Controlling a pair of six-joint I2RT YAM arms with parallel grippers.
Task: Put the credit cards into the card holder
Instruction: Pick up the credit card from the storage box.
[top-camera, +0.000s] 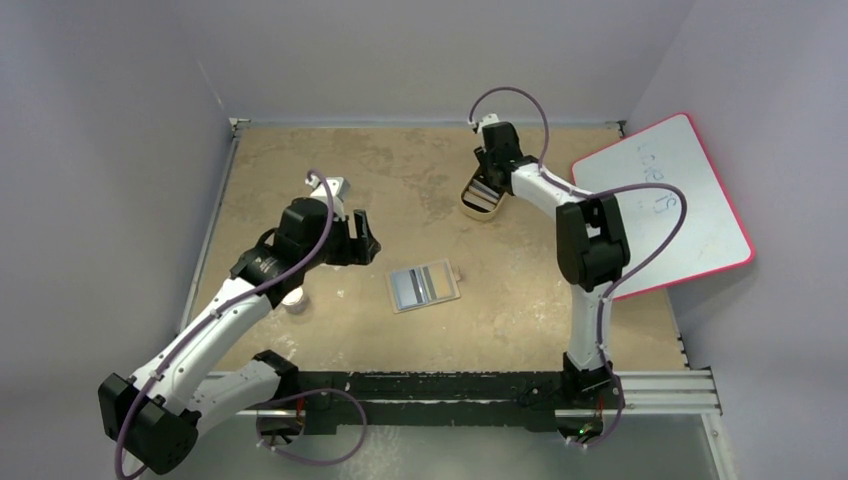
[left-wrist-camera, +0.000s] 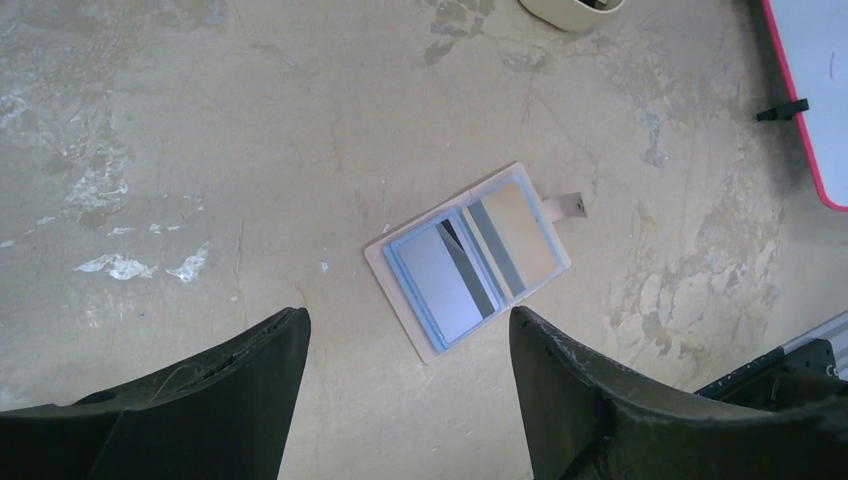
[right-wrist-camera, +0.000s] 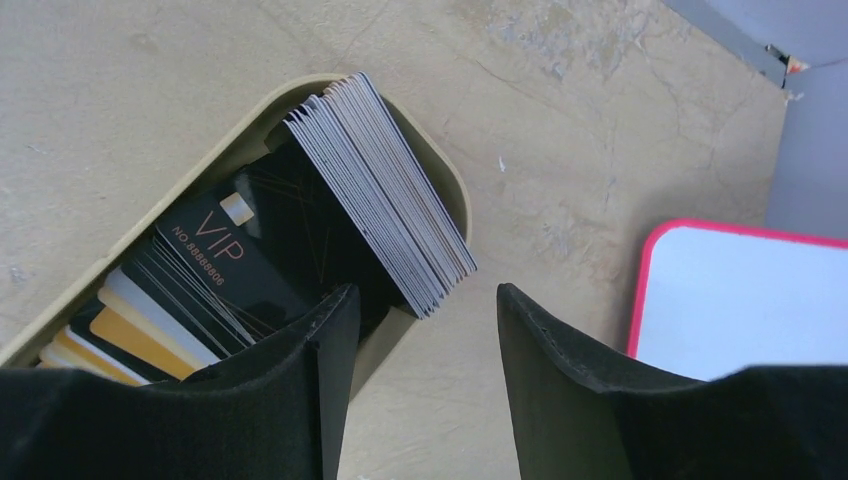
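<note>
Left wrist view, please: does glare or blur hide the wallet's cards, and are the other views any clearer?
Left wrist: card holder sharp, credit cards show plain stripes, no glare; right wrist: VIP card lettering crisp, stacked cards have distinct edges; top external: even light, card holder small.

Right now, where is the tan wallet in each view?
Top external: wallet lying open, near the picture's centre.
Left wrist: centre frame, beyond the open fingers.
Right wrist: not in it.
Shared landmark: the red-rimmed whiteboard, at the right in every view.
</note>
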